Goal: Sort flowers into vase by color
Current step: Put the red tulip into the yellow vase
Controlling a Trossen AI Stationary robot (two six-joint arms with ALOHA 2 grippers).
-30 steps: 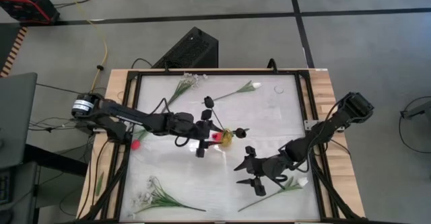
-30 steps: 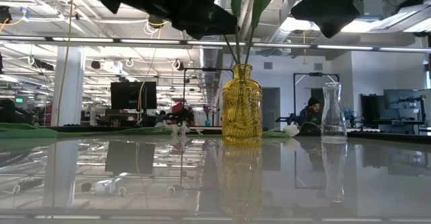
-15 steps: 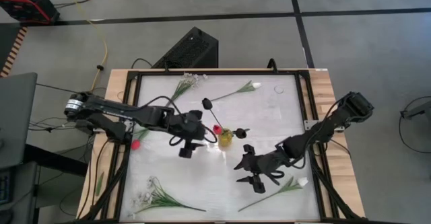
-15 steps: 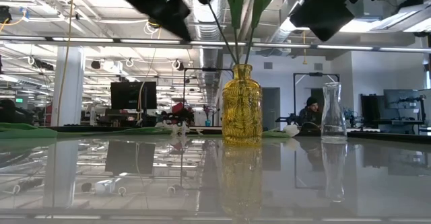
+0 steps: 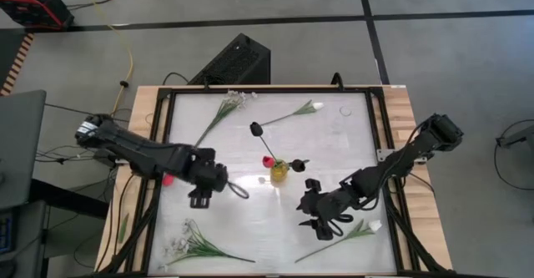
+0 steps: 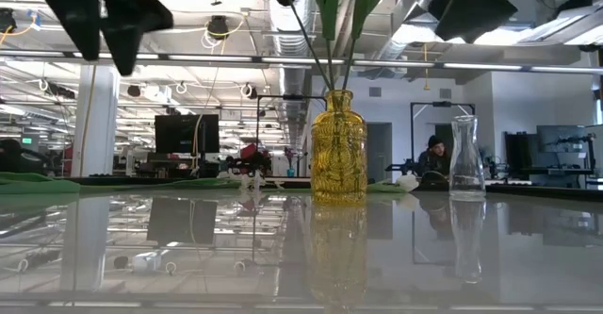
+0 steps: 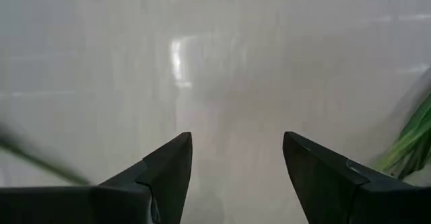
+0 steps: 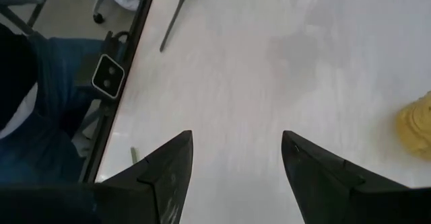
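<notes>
A yellow vase stands mid-table, also clear in the low view. It holds a red tulip and two dark tulips by their stems. A clear vase stands at the far right. White tulips lie at the far side and near right. Blossom sprays lie at the far left and near left. Another red tulip lies by the left edge. My left gripper is open, pointing down at bare table left of the yellow vase. My right gripper is open near the right.
A black frame runs around the white table top, with wooden strips outside it. Bare table lies between the two grippers in front of the yellow vase. A person sits in the room beyond the far edge.
My left gripper has drawn away from the yellow vase toward the table's left and near edges and has tipped from nearly level to pointing down. The red tulip that was by its fingers stays standing in the vase. My right gripper has tipped a little.
</notes>
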